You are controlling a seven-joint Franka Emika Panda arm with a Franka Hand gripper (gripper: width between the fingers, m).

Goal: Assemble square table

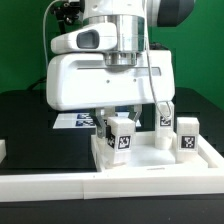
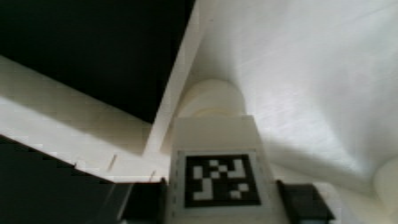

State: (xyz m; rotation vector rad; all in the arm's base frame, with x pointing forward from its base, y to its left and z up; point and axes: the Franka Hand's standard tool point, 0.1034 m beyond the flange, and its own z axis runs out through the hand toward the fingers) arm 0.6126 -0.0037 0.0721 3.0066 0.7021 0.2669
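Observation:
The square table's white slab (image 1: 150,160) lies flat on the black worktop. An upright white leg post (image 1: 121,138) with a black-and-white tag stands at the slab's corner on the exterior view's left. My gripper (image 1: 118,128) reaches down over this leg and is shut on it. In the wrist view the tagged leg (image 2: 217,130) fills the space between the black finger pads (image 2: 143,203), which press against its two sides, and my gripper (image 2: 217,203) is centred on it. The slab (image 2: 320,70) shows behind the leg. Two more tagged legs (image 1: 165,118) (image 1: 187,136) stand on the exterior view's right.
The marker board (image 1: 75,120) lies on the black worktop behind the slab, on the exterior view's left. A long white rail (image 1: 100,186) runs along the front edge. A small white piece (image 1: 3,150) sits at the exterior view's far left edge.

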